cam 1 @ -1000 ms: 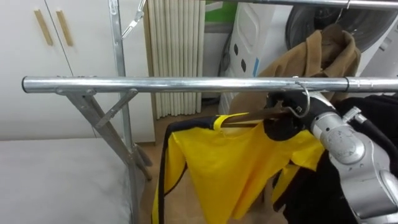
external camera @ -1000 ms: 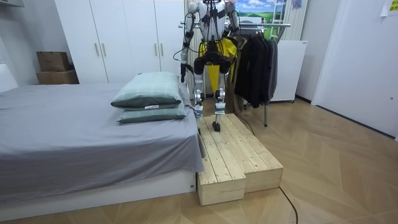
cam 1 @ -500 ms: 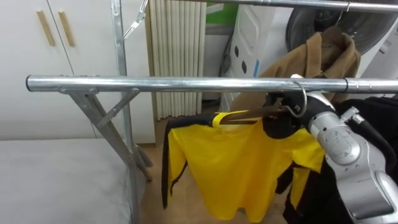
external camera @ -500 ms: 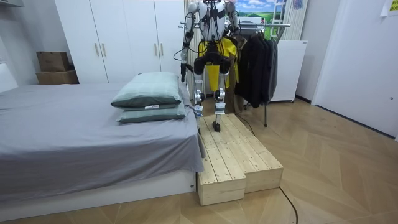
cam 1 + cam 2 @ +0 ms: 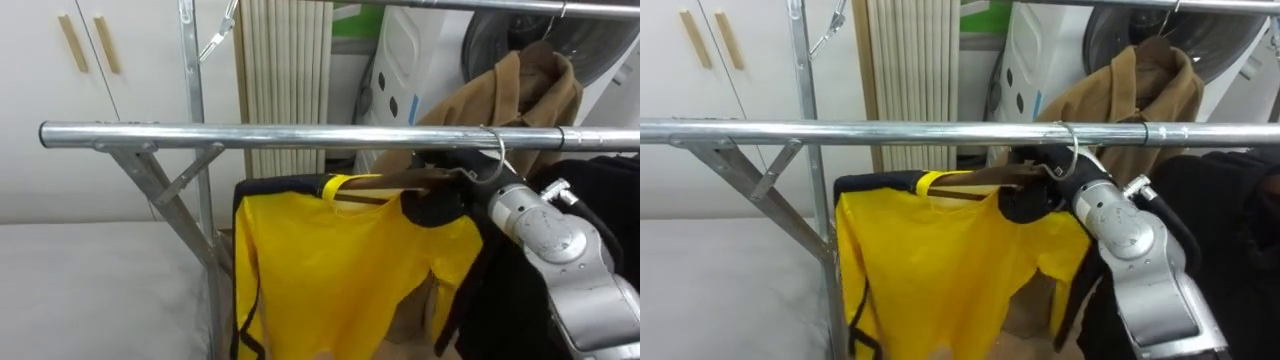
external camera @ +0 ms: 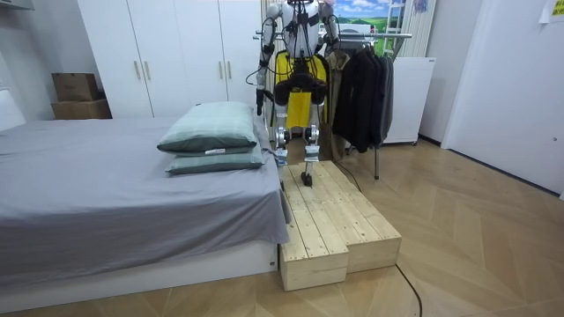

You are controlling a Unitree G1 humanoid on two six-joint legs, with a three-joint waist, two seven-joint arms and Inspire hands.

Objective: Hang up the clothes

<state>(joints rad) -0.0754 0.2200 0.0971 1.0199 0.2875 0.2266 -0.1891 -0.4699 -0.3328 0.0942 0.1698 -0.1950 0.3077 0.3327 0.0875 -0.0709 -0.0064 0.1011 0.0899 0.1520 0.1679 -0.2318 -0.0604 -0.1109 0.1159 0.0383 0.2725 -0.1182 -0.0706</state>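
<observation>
White wardrobe doors (image 5: pixel 80 100) back the room, with a grey bed (image 6: pixel 106 194) and two pillows (image 6: pixel 211 141) on the room view's left. Beside the bed lies a wooden platform (image 6: pixel 335 220), and the robot stands at its far end, facing a clothes rack. Its left hand (image 6: pixel 258 99) hangs low at its side, too small to tell whether it is open or closed. From the head camera, the rack's steel rail (image 5: pixel 250 135) runs level across the scene, braced by an upright post (image 5: pixel 195 160) at the left. Just below the rail hangs a yellow shirt (image 5: pixel 330 270) with dark trim, on a wooden hanger (image 5: pixel 385 184) whose metal hook (image 5: pixel 493 150) curves in front of the rail. The right hand (image 5: pixel 437 203) has its fingers closed round the hanger beside the hook. Behind it hangs a brown coat (image 5: pixel 520 90), and dark clothes (image 5: pixel 610 200) hang at the far right.
</observation>
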